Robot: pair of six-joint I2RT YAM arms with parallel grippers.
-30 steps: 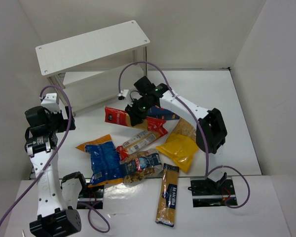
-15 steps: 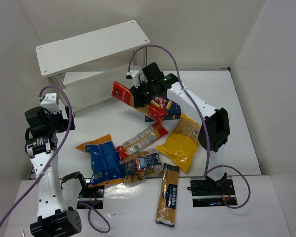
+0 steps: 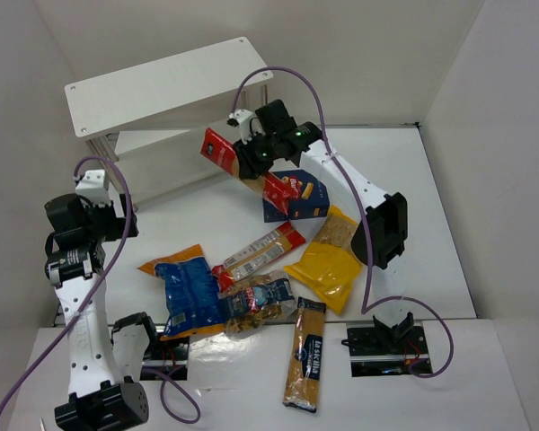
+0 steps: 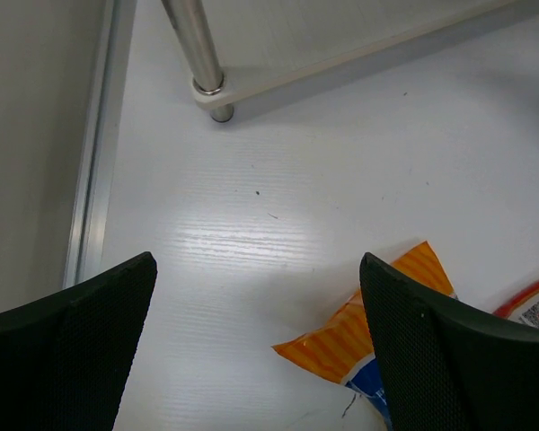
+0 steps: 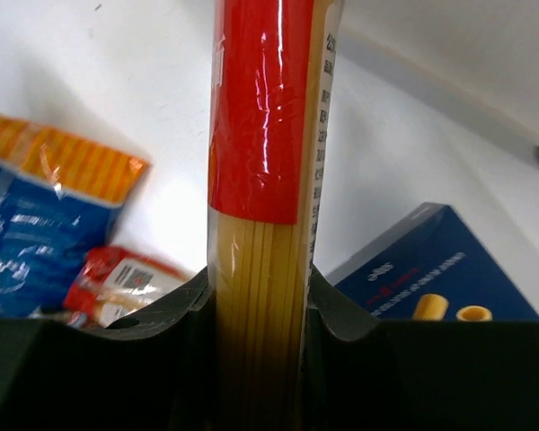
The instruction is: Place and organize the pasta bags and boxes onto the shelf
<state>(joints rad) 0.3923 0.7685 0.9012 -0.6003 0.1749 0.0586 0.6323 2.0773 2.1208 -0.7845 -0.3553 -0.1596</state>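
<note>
My right gripper (image 3: 254, 162) is shut on a long red-and-clear spaghetti pack (image 3: 223, 151), also in the right wrist view (image 5: 265, 180), and holds it in the air, tilted, in front of the white two-tier shelf (image 3: 162, 85). The dark blue box (image 3: 296, 195) lies just below it. On the table lie a second red-and-clear pack (image 3: 260, 250), a yellow bag (image 3: 326, 267), a blue-orange bag (image 3: 184, 292), a clear-brown bag (image 3: 256, 305) and a blue-labelled spaghetti pack (image 3: 305, 355). My left gripper (image 4: 256, 359) is open and empty above the table, near the blue-orange bag's corner (image 4: 377, 314).
A silver shelf post (image 4: 198, 54) and the lower board's corner stand ahead of my left gripper. White walls enclose the table at the left, back and right. The arm cables loop above the table.
My right gripper has lifted the red-and-clear spaghetti pack off the table and carried it up and back toward the shelf. The dark blue box now shows more fully. The left arm has not moved.
</note>
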